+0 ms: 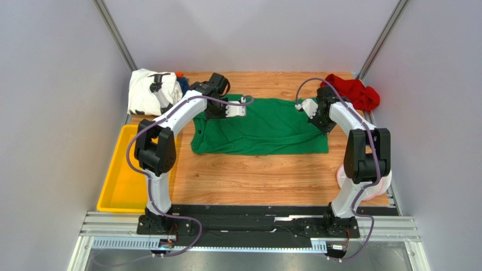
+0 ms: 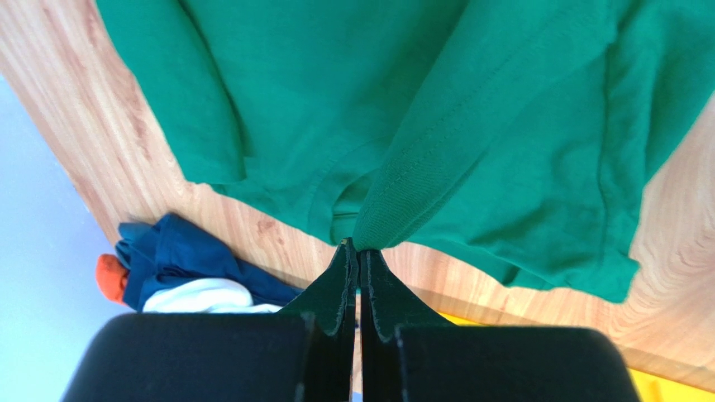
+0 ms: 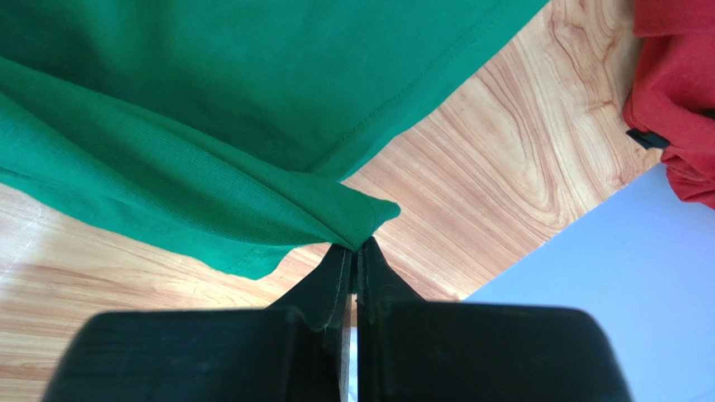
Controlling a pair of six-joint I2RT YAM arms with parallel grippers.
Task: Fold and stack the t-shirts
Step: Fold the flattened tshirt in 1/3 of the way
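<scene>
The green t-shirt (image 1: 266, 130) lies spread on the wooden table. My left gripper (image 1: 210, 114) is shut on the green shirt's collar edge (image 2: 394, 209) at its far left. My right gripper (image 1: 317, 121) is shut on a corner of the same shirt (image 3: 352, 219) at its right side. The white t-shirt with black print (image 1: 148, 90) is bunched at the far left corner, with the dark blue t-shirt (image 1: 183, 84) beside it; both show in the left wrist view, blue (image 2: 180, 255) over white (image 2: 197, 297). The red t-shirt (image 1: 353, 91) is bunched at the far right, also in the right wrist view (image 3: 675, 84).
A yellow plastic tray (image 1: 116, 186) stands at the left edge of the table. A round white-and-pink basket (image 1: 384, 183) sits at the right, behind my right arm. Grey walls close in the table on the left, right and far sides.
</scene>
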